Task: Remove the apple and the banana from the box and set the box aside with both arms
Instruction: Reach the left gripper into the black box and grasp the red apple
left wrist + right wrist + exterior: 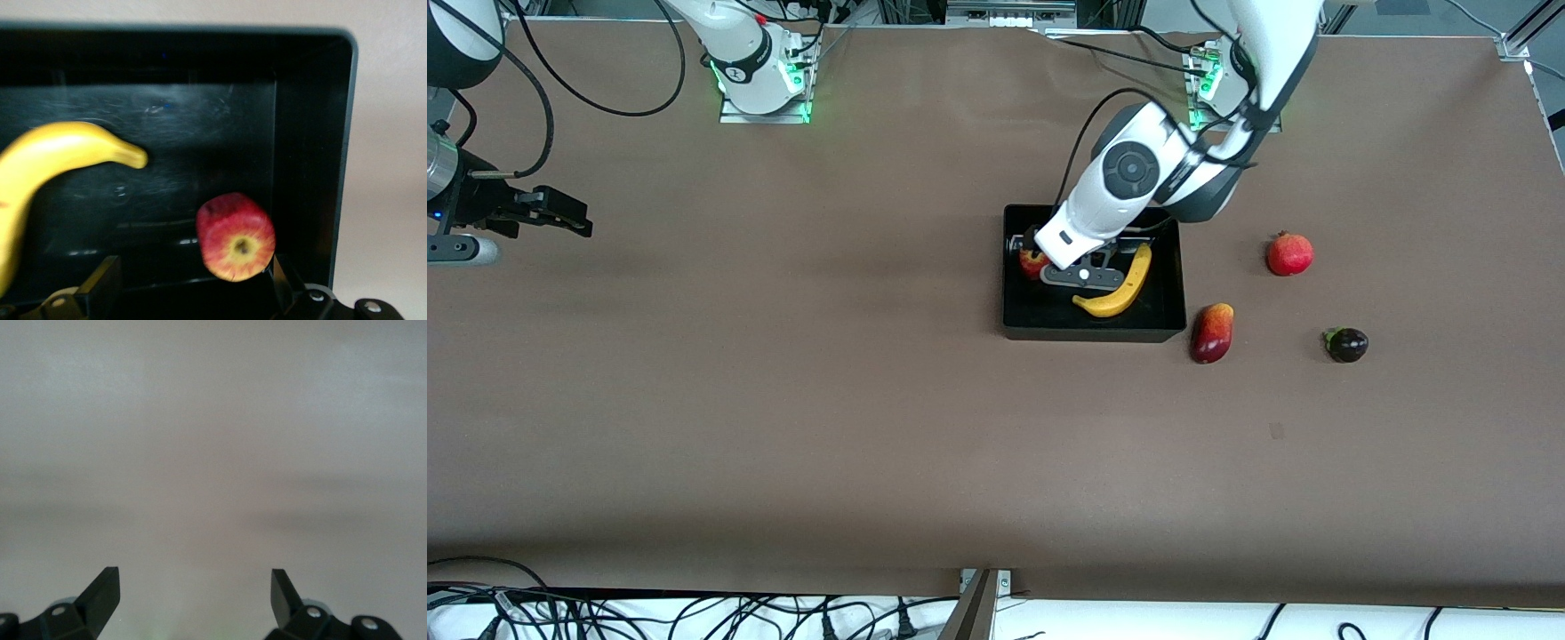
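Note:
The black box [1085,333] sits mid-table toward the left arm's end. The yellow banana [1120,289] and the small red apple [1032,262] lie inside it. My left gripper [1042,256] is still above the box, coming toward the apple, with the banana beside it. In the left wrist view the box wall [343,133], banana [60,157] and apple [235,237] show. The left gripper [192,270] is open, and the apple lies below and ahead of its fingers, not yet between them. My right gripper [574,218] waits open and empty at the right arm's end, over bare table [193,583].
A red-yellow mango [1212,332] lies just beside the box toward the left arm's end. A red pomegranate [1289,254] and a small dark purple fruit [1346,344] lie farther that way. Cables hang along the table edge nearest the camera.

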`<state>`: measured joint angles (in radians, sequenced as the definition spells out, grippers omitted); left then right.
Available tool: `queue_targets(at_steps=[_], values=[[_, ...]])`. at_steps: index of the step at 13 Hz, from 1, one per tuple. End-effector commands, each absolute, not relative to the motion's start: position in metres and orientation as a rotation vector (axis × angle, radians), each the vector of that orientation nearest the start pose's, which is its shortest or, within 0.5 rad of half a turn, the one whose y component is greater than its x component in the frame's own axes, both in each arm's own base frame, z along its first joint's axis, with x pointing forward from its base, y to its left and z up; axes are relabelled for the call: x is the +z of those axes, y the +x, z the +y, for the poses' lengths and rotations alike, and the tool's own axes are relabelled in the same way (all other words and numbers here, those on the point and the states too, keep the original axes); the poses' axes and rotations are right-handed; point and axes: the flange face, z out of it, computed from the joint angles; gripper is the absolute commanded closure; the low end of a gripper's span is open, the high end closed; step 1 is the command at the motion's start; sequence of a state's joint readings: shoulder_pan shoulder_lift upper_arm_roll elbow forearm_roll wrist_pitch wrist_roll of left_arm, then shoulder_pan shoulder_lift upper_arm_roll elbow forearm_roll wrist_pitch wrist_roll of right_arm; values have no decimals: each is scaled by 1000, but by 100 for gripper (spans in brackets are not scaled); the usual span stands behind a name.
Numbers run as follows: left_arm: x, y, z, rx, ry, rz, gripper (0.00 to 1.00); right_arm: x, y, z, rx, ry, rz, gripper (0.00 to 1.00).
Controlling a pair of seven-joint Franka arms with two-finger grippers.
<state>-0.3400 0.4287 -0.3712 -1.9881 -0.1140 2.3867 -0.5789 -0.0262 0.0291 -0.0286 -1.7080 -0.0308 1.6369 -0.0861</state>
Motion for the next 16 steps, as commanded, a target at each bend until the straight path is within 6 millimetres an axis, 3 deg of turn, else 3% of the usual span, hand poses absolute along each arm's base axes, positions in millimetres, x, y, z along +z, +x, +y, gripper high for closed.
queue_targets(at_steps=[1,7,8,9,10,14,16], values=[[236,461,-408,236,-3331,25,0,555,558,-36,170,-3171,-75,0],[188,449,-420,255,-3337,40,0,555,557,-35,173,-3171,-77,0],[187,454,-414,239,-3330,65,47,554,558,-36,175,-3169,-77,0],[186,456,-411,228,-3317,87,83,555,557,-35,175,-3171,-77,0],[188,456,-411,219,-3312,114,100,554,558,-35,174,-3166,-74,0],[200,466,-401,197,-3305,145,100,554,558,-35,174,-3166,-76,0],[239,479,-386,183,-3292,120,100,555,557,-35,172,-3167,-74,0]])
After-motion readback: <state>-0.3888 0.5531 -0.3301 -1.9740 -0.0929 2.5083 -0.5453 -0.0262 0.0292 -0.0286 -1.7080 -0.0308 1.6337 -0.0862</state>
